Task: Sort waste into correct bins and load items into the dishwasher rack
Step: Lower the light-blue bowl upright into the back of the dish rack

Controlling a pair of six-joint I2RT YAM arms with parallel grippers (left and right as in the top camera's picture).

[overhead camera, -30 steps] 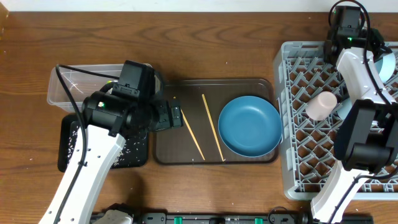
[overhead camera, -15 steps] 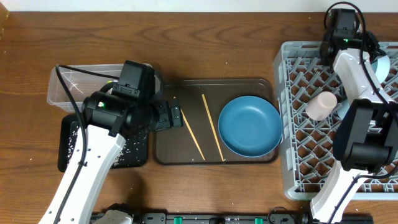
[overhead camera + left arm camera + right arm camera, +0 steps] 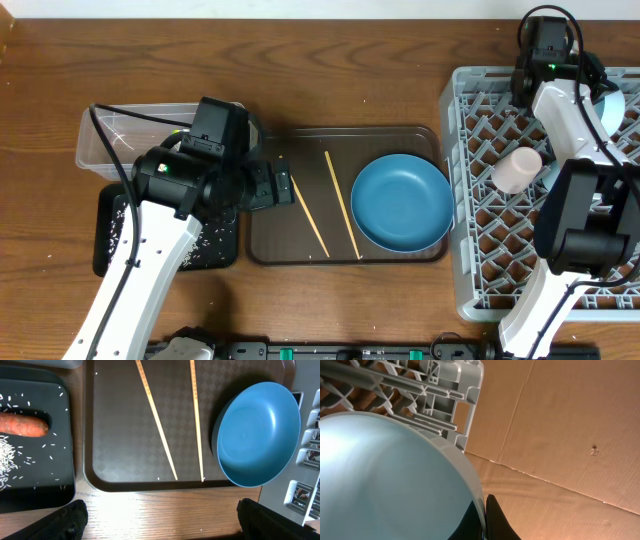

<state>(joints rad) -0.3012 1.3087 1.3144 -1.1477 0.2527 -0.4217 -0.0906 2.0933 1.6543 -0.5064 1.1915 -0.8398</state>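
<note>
My left gripper is open and empty, hovering over the left side of the brown serving tray. Two chopsticks and the large blue plate lie on that tray. In the left wrist view the black tray holds a carrot and loose rice. The clear tub stands behind it. My right gripper is shut on the rim of the pale blue bowl, at the far right corner of the dishwasher rack. A pink cup lies in the rack.
In the left wrist view the chopsticks run side by side left of the plate, and the rack's wall stands right of the tray. Brown cardboard lies beyond the rack corner.
My right wrist has shifted slightly to the left over the rack's far edge. The left arm and the things on the tray have not moved.
</note>
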